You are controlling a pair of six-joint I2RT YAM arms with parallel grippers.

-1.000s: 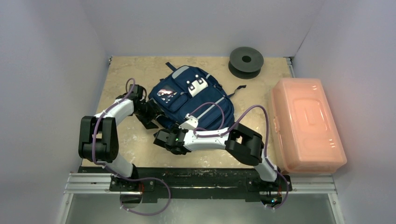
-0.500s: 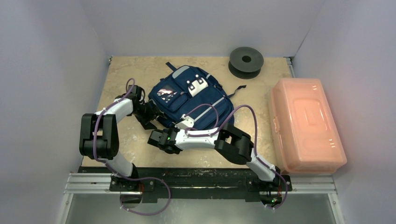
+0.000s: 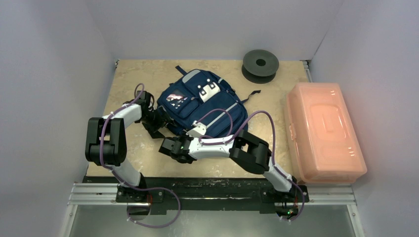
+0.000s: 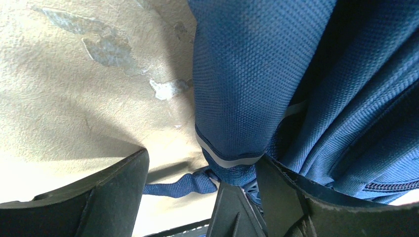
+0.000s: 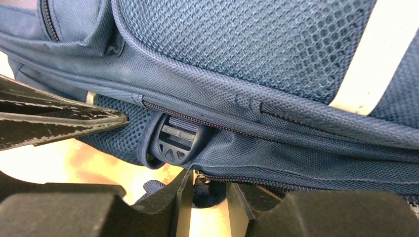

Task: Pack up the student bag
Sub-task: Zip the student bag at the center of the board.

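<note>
Navy fabric student bag (image 3: pixel 205 106) lay flat mid-counter (image 3: pixel 138 74), long axis near-to-far, slightly diagonal. L pincer (image 3: pixel 158 120) spread wide, straddling bag's left edge. R pincer (image 5: pixel 207 193) nearly pressed together at near-edge zip (image 5: pixel 197 121); couldn't tell if pinching pull. Bag just beyond R pincer.

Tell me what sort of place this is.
Probably a lab robot test booth. Plain white walls box in a small tabletop. The left arm and right arm are bolted to a metal rail. The props are a backpack, pink box and black spool.
</note>
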